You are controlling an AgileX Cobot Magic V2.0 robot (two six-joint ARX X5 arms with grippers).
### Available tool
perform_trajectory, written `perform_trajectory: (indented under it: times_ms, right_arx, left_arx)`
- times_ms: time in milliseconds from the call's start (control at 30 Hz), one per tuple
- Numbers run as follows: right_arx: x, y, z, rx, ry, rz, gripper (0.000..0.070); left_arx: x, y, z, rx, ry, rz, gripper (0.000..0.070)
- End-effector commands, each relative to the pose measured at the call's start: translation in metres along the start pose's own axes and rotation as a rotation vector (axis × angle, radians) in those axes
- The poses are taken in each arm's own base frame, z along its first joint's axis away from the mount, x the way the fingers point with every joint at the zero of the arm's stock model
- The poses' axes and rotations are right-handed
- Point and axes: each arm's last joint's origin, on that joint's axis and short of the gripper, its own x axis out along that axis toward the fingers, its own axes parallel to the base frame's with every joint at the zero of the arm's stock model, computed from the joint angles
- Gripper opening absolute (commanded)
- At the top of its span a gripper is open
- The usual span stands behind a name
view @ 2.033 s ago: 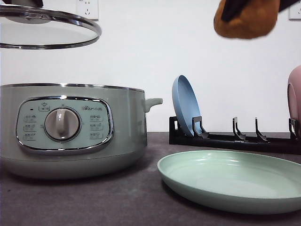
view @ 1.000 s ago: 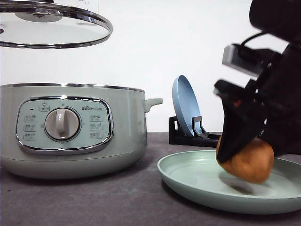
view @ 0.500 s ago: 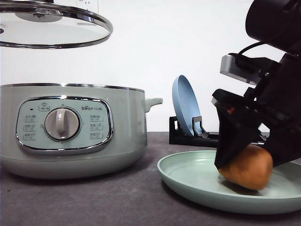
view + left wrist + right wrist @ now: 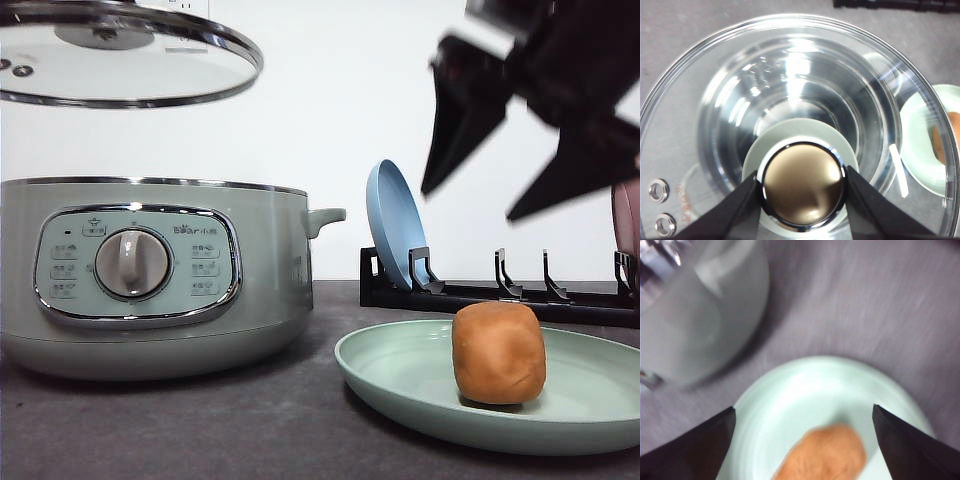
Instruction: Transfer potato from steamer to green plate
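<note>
The potato [image 4: 498, 352], a blocky orange-brown lump standing upright, rests inside the green plate [image 4: 400, 380] at the right of the dark surface [image 4: 200, 430], touching nothing but the plate. Directly above it, well apart, the right gripper [image 4: 515, 165] hangs with its two dark fingers [image 4: 455, 115] spread wide and empty; in the right wrist view the potato lies between and below the fingertips, with plate rim showing in an arc beyond it. The transfer looks complete, so the gap above the potato is what matters for a clean retreat upward. To the left stands the steamer [image 4: 150, 280], open at the top, its side handle pointing toward the plate but apart from it. High above the steamer, the left gripper [image 4: 802, 187] holds the glass lid [image 4: 120, 60], its fingers clenched on either side of the lid knob [image 4: 802, 187]. Behind the green plate a black rack [image 4: 480, 295] holds a blue plate [image 4: 395, 225] on edge, and a pink plate [image 4: 628, 210] stands at the far right edge.
</note>
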Motion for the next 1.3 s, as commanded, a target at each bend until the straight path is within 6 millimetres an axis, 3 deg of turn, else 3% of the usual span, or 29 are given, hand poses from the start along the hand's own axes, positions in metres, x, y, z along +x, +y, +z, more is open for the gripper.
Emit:
perform_trajectory:
  times_ms: [0,233,467,867,1267]
  right_arx:
    - [-0.010,0.006,0.012,-0.037,-0.049,0.017,0.0553]
    - [-0.047,0.014,0.029,-0.078,-0.139,0.041,0.0553]
    - [-0.066,0.015,0.029,-0.095,-0.209,0.022,0.0553]
    - [-0.069,0.013,0.029,-0.102,-0.217,-0.002,0.0553]
    - [-0.069,0.013,0.029,-0.103,-0.217,-0.002,0.0553]
  left_arx:
    - [0.004,-0.002,0.011,0.018,-0.042,-0.011,0.0000]
    - [0.036,-0.003,0.025,0.027,-0.030,-0.019,0.0000]
    - [0.062,-0.002,0.031,0.025,0.016,-0.021,0.0000]
    - [0.092,-0.003,0.033,0.035,0.088,-0.028,0.0000]
    - [0.104,-0.003,0.033,0.032,0.123,-0.027,0.0000]
